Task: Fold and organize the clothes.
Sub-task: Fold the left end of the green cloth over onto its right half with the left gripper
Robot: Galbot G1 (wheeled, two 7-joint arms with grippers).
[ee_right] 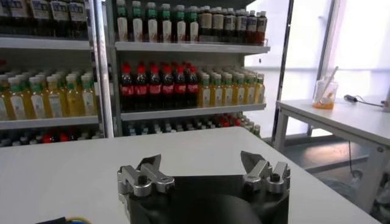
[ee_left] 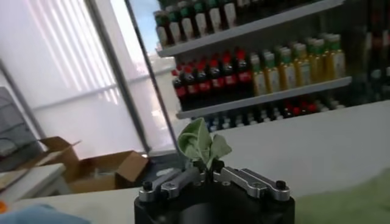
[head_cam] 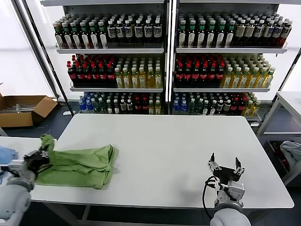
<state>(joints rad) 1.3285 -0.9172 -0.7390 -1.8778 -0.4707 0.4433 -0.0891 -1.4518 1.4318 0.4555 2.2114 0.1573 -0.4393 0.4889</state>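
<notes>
1. Table [head_cam: 160,155]: white, broad. We note bare surface across its middle and right, the widest room for spreading cloth. Its left edge runs just beside the shirt, its near edge just under the left arm.

2. Green shirt [head_cam: 82,165]: 1 garment, bunched in loose folds at the table's left end, plain side up, one corner lifted. Risk, in our judgement: the bulk lies so near the left and near edges that a pull that way could drag it off the table. A pinch of only 1 layer could let the folds slump or slip out of the grip.

3. Right gripper [head_cam: 225,172]: parked over the table's near right, well apart from the shirt, jaws spread wide, empty. We judge it has clear travel leftward over the bare top.

4. Left gripper [head_cam: 38,157]: at the table's left edge, jaws clamped on the raised corner of cloth; the wrist view shows a tuft [ee_left: 201,141] standing between them. Little room outward here.
</notes>
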